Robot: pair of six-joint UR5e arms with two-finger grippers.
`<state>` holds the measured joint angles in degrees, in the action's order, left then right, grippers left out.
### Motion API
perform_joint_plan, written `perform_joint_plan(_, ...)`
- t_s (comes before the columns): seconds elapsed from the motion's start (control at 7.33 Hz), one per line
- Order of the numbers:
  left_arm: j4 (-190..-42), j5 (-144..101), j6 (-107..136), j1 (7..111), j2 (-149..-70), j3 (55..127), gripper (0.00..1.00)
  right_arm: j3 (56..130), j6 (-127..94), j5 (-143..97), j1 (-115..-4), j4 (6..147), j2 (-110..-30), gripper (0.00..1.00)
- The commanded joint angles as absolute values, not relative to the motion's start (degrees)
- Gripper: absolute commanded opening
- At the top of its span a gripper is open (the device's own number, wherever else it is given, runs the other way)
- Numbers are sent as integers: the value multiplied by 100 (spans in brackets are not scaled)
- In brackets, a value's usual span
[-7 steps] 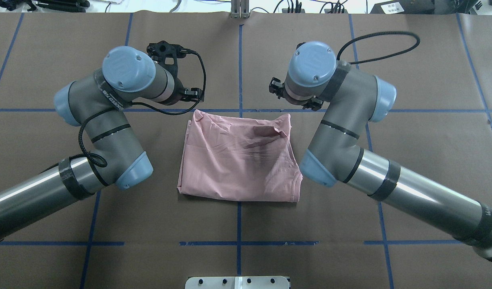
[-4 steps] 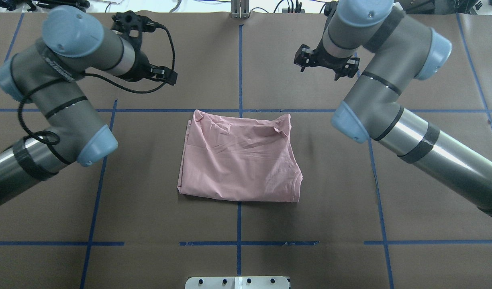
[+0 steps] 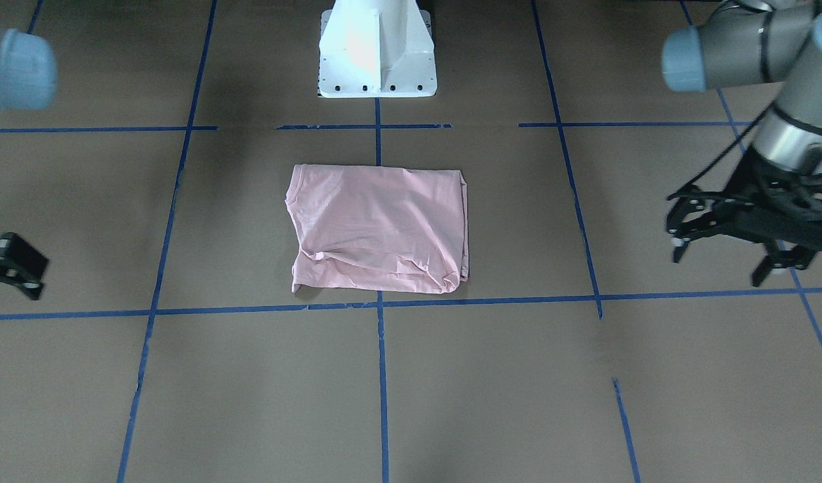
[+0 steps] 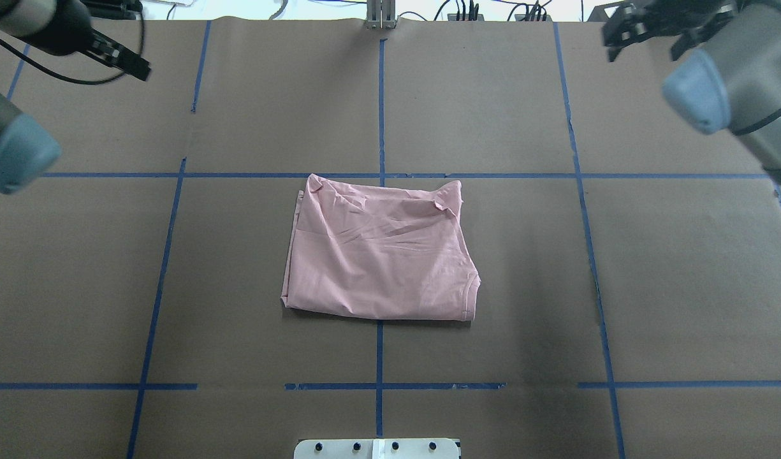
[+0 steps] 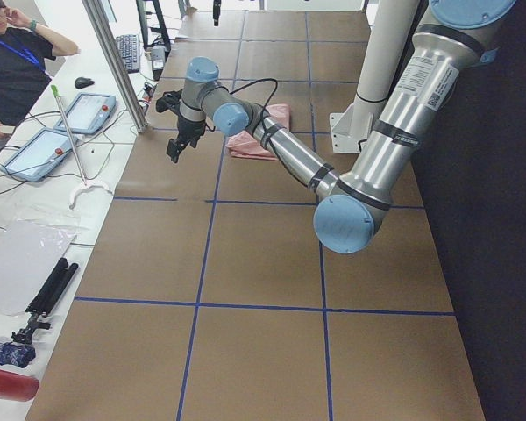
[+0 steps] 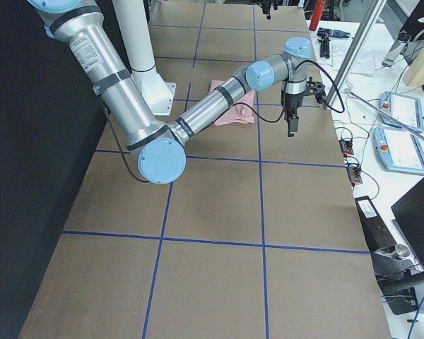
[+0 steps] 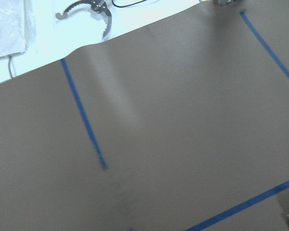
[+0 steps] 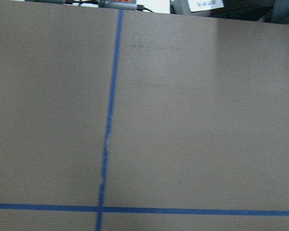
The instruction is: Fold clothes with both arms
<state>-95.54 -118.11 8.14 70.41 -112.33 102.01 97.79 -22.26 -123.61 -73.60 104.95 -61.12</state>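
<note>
The left gripper hangs fingers-down over the brown, blue-taped table, at the end of the near left arm, which reaches in from the robot's side. Well away from the gripper on that side, partly behind the forearm, the folded pink T-shirt lies flat. On the gripper's other side, two tablet-like pendants lie on a white bench near a person.
</note>
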Motion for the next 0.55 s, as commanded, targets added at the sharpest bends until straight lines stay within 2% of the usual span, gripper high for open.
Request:
perform_joint_plan(0.0, -9457, -11988, -1336, 8502, -10418, 10126, 100, 9730, -139, -12621, -8486, 10661, -6940, 100)
perform_joint_plan(0.14, -9466, -12319, -1623, 9047, -10076, 10012, 100, 9634, 442, -12699, -8699, 10583, -7570, 100)
perform_joint_plan(0.27, -9535, -12923, -1600, 9087, -9481, 10046, 100, 9624, 448, -12926, -8788, 10330, -8089, 100)
perform_joint_plan(0.41, -9641, -12963, -1547, 9062, -9040, 9698, 100, 9607, 466, -12920, -8859, 10118, -8512, 100)
